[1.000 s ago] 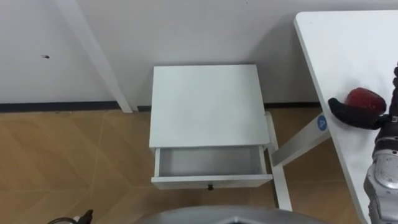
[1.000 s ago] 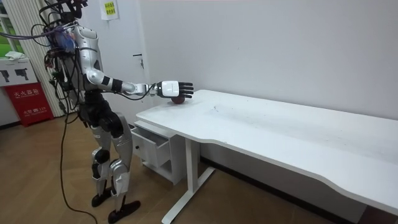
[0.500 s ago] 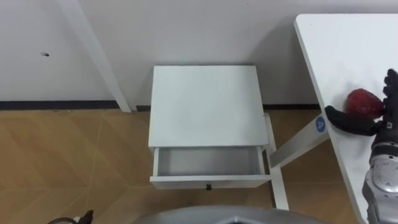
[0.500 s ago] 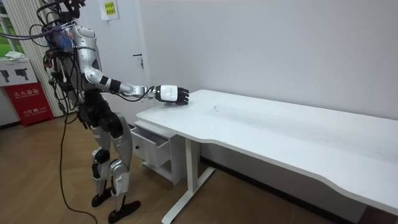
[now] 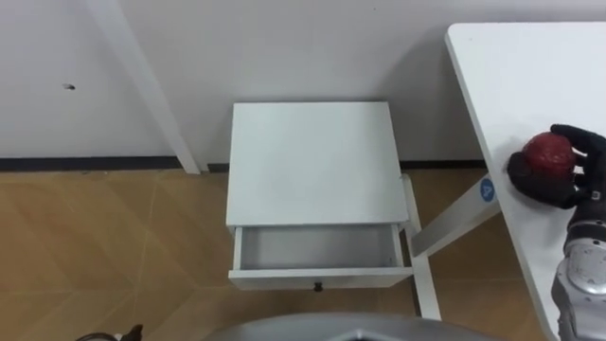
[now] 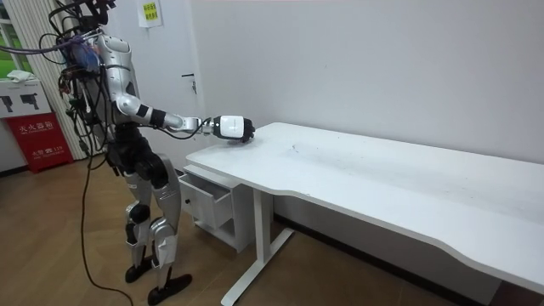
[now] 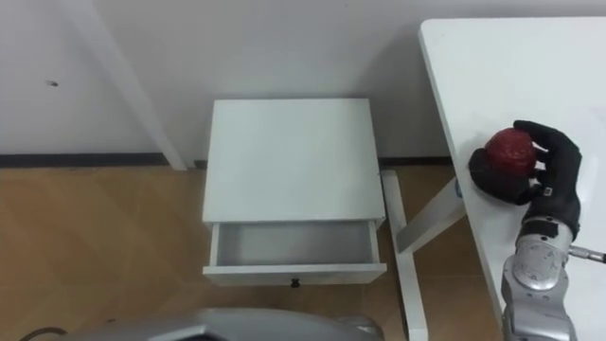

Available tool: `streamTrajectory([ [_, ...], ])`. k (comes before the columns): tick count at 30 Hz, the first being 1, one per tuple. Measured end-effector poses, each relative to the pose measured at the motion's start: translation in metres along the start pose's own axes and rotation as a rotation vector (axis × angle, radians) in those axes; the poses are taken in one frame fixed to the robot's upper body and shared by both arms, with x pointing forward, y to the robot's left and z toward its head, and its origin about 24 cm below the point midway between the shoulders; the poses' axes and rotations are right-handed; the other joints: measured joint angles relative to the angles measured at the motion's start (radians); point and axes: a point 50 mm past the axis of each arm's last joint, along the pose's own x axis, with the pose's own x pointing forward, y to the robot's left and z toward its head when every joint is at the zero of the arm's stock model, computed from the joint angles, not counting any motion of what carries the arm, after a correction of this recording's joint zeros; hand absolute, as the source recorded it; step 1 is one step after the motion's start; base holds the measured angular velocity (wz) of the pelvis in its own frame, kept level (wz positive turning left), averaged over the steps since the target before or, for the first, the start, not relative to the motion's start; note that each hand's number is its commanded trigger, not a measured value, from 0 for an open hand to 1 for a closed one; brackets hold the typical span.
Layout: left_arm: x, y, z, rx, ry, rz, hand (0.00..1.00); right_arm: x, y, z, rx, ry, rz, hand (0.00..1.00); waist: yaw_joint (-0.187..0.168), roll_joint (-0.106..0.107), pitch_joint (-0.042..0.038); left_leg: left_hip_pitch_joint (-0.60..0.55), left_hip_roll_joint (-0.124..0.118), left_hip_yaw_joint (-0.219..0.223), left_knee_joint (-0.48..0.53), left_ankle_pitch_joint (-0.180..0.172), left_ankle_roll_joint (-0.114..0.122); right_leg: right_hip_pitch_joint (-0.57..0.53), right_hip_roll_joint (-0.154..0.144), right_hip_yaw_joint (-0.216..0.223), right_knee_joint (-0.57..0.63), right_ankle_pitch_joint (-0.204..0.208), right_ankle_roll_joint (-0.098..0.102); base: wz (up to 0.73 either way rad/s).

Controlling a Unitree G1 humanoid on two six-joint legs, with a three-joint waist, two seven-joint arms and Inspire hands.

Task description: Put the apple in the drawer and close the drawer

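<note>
A red apple (image 5: 549,152) lies near the left edge of the white table (image 5: 530,66). My right hand (image 5: 574,180) reaches in from the lower right, its fingers and thumb curled round the apple (image 7: 508,146). In the room view I stand at the table's end with the right arm stretched out and the hand (image 6: 231,127) closed over the apple just above the tabletop. Left of the table, on the floor, stands a small white cabinet (image 5: 317,161). Its drawer (image 5: 317,248) is pulled open and holds nothing.
The table's slanted white leg (image 5: 454,223) stands close beside the cabinet's right side. A white wall with a dark skirting board runs behind the cabinet. Wooden floor (image 5: 104,246) spreads to the left. A red sign (image 6: 38,140) leans against the wall behind me.
My right hand's fingers, spread open over the apple a second ago, have curled round it. The cabinet and drawer have not moved.
</note>
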Motion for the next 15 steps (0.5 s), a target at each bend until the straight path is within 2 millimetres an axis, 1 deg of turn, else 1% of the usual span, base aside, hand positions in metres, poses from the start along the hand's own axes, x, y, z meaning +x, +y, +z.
streamTrajectory([
  [7, 0.0, -0.001, 0.0, 0.008, 0.002, -0.005, 0.0, 0.0, 0.004, 0.001, 0.0, -0.003, 0.026, 1.0, -0.003, -0.003, 0.0009, -0.004, 0.0, -0.001, -0.002, -0.001, 0.0, 0.0, 0.0, -0.001, 0.0, 0.0, 0.0, 0.0],
  [12, 0.0, -0.002, 0.001, 0.025, -0.001, -0.006, 0.0, 0.0, 0.01, 0.003, 0.002, -0.014, 0.081, 1.0, -0.003, -0.007, 0.0009, -0.009, 0.0, -0.002, 0.001, -0.001, 0.001, -0.002, 0.0, -0.002, 0.001, 0.0, 0.0, 0.0],
  [13, 0.0, -0.002, 0.001, 0.027, -0.003, -0.007, 0.0, 0.0, 0.012, 0.005, 0.005, -0.021, 0.096, 1.0, -0.004, -0.008, -0.0002, -0.016, 0.0, -0.003, 0.002, -0.001, 0.001, -0.008, 0.0, -0.002, 0.002, 0.0, 0.0, 0.0],
  [15, 0.0, -0.004, 0.002, 0.042, -0.008, -0.013, 0.0, 0.0, 0.019, 0.008, 0.01, -0.033, 0.13, 1.0, -0.004, -0.008, 0.0007, -0.021, 0.0, -0.003, 0.006, -0.001, 0.001, -0.011, 0.0, -0.002, 0.003, 0.001, -0.001, 0.0],
])
